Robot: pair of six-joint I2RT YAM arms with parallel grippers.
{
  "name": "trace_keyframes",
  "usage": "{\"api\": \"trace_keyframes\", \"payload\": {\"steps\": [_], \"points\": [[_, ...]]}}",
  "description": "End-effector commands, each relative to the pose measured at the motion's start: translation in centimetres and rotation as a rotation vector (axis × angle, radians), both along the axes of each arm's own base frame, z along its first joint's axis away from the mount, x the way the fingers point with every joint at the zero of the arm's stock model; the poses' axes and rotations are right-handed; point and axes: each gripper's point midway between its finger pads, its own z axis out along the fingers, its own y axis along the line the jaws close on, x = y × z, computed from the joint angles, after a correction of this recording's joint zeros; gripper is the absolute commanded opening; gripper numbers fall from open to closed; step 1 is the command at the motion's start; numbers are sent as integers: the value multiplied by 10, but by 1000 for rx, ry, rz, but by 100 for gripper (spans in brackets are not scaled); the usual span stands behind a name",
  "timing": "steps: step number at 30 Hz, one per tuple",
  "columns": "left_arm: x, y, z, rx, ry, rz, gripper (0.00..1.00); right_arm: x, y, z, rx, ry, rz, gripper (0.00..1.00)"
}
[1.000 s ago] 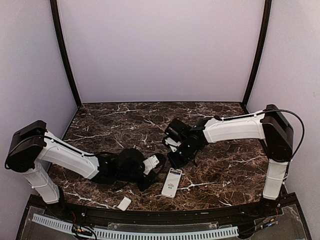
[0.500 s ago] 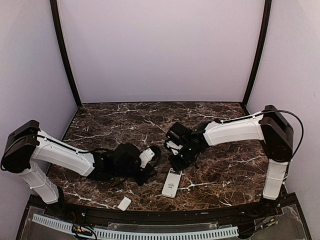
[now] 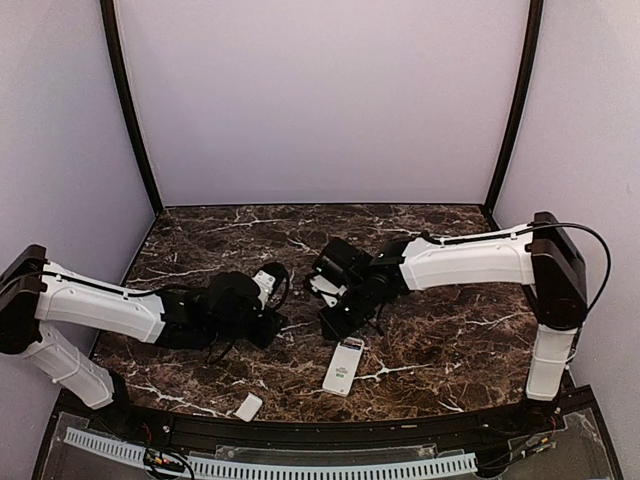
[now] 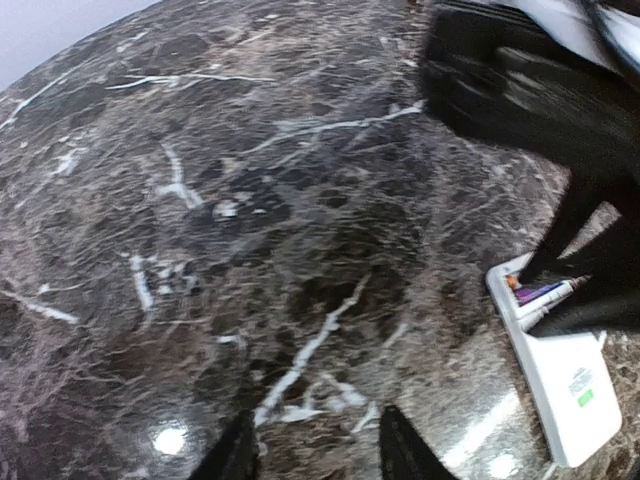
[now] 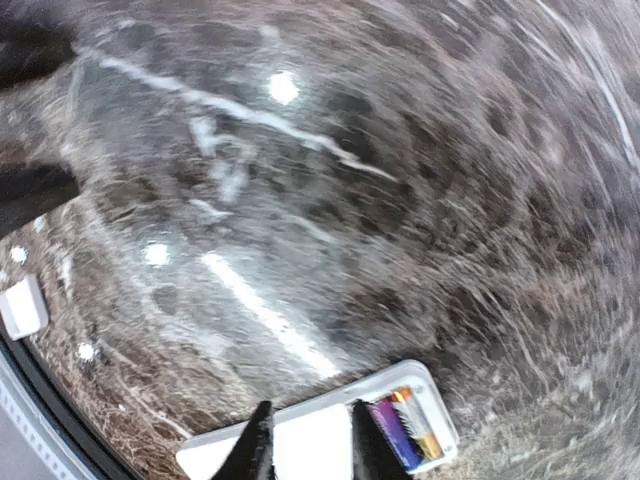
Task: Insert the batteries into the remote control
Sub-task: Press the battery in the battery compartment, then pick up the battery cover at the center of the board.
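The white remote control (image 3: 342,367) lies back side up near the table's front edge, its compartment uncovered. Two batteries (image 5: 405,430), one purple-blue and one pale with a gold end, lie side by side in that compartment, and show again as batteries (image 4: 540,295) in the left wrist view. My right gripper (image 3: 332,325) hovers just above the remote control (image 5: 330,440), jaws slightly apart and holding nothing. My left gripper (image 3: 272,318) is off to the remote's left over bare marble, open and empty, with the remote control (image 4: 560,390) at the right of its view.
A small white cover plate (image 3: 248,406) lies at the front edge left of the remote, and shows as the cover plate (image 5: 22,305) in the right wrist view. The dark marble table (image 3: 450,320) is walled by pale panels on three sides.
Both grippers have drawn back from the remote. The left one slid away to the left, the right one shifted left and up. Both sets of jaws have parted.
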Motion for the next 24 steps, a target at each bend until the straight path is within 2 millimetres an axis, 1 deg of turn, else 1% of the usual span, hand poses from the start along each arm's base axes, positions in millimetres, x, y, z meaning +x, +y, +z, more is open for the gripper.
{"api": "trace_keyframes", "payload": {"steps": [1,2,3,4,5,6,8,9,10,11,12,13,16,18,21,24], "points": [[13,60,2,23,36,276,49,-40,62,44,186,-70,199,33],[12,70,5,30,45,305,55,-57,75,47,213,-86,280,39],[14,79,8,13,48,360,58,-75,86,51,239,-108,368,44],[11,88,12,15,54,384,63,-94,97,53,267,-138,457,48],[11,94,15,-2,58,420,65,-110,110,57,313,-178,548,54],[8,100,19,-13,59,431,68,-126,118,58,346,-197,638,56],[4,108,25,-42,59,448,69,-151,129,55,401,-216,828,56],[3,110,27,-54,57,456,69,-160,132,53,420,-238,929,56],[0,115,30,-66,58,466,69,-167,135,50,435,-260,1010,56],[-3,122,28,-52,62,479,69,-174,137,47,443,-292,1083,56],[-4,126,34,-76,52,495,69,-180,137,43,450,-319,1158,57],[-7,131,36,-79,50,502,69,-187,138,39,456,-351,1230,57],[-11,139,43,-107,34,515,69,-195,137,20,434,-436,1400,55],[-12,141,48,-126,19,502,69,-191,140,6,399,-477,1463,54],[-14,142,50,-137,6,484,69,-186,145,-10,341,-491,1533,52],[-14,140,49,-124,6,471,69,-183,151,-20,305,-474,1554,45]]}}
